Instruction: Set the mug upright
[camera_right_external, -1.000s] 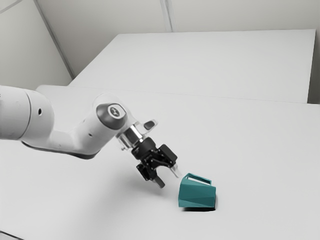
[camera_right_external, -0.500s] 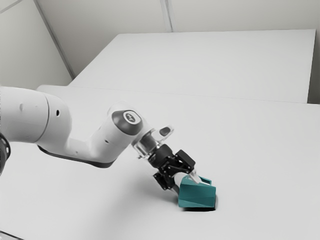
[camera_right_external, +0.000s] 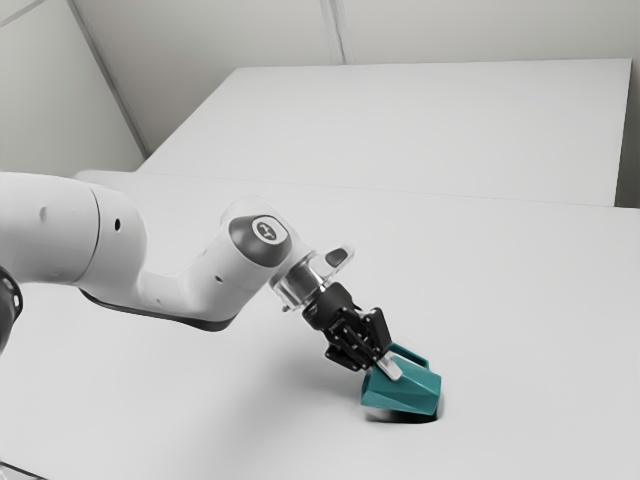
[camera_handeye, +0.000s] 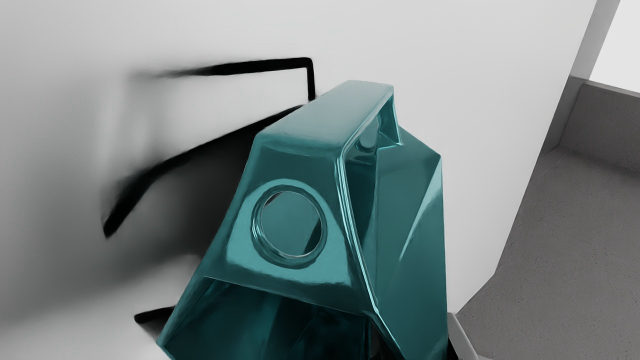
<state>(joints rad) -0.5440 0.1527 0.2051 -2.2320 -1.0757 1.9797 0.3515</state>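
Note:
The teal mug (camera_right_external: 412, 390) lies on its side in the exterior view, its handle on the upper side and its open end facing my hand. Its rim end is slightly raised over a dark shadow. My gripper (camera_right_external: 386, 369) is at that rim, closed on the mug's wall, with a light fingertip along the outside. The wrist view has the mug (camera_handeye: 410, 210) close up, its handle toward the camera and its mouth at the bottom edge. There my gripper (camera_handeye: 419, 347) straddles the side wall; the finger inside the mug is mostly hidden.
The mug rests over a broad white table (camera_right_external: 520, 300). Behind it in the exterior view stands a pale raised surface (camera_right_external: 420, 130). Beyond the table's edge in the wrist view is a grey floor (camera_handeye: 560, 260).
My hand has moved toward the exterior view's right, reached the mug, and its fingers have closed on the wall. The mug has tilted, its rim end rising, and shifted slightly to that view's right.

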